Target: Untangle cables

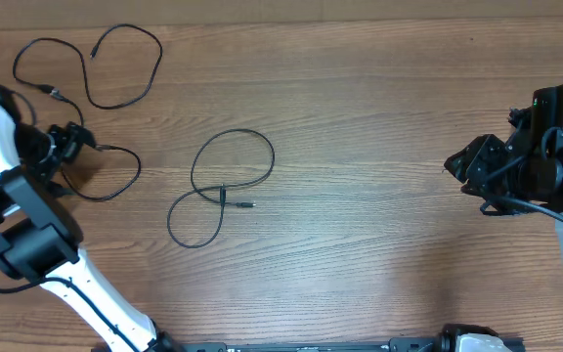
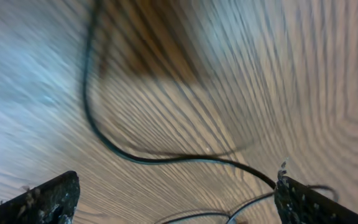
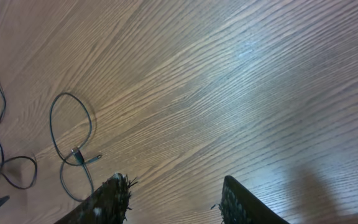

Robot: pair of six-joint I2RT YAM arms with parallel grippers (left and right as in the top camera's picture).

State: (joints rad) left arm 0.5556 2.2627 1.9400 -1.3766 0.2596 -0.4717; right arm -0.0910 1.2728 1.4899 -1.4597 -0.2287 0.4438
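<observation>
The left cable (image 1: pixel 115 106), lying on the table between the wide-open jaws of the left gripper (image 1: pixel 69 140), and the middle cable (image 1: pixel 223 193), well apart from the half-open, empty right gripper (image 3: pixel 176 199), look thin, light and limp, so I would pinch one near its stiffer plug (image 1: pixel 247 206).

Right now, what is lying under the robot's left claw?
Under the open left gripper, a thin black cable curves over the wooden table. From overhead, the gripper covers where that cable runs beneath it.
</observation>
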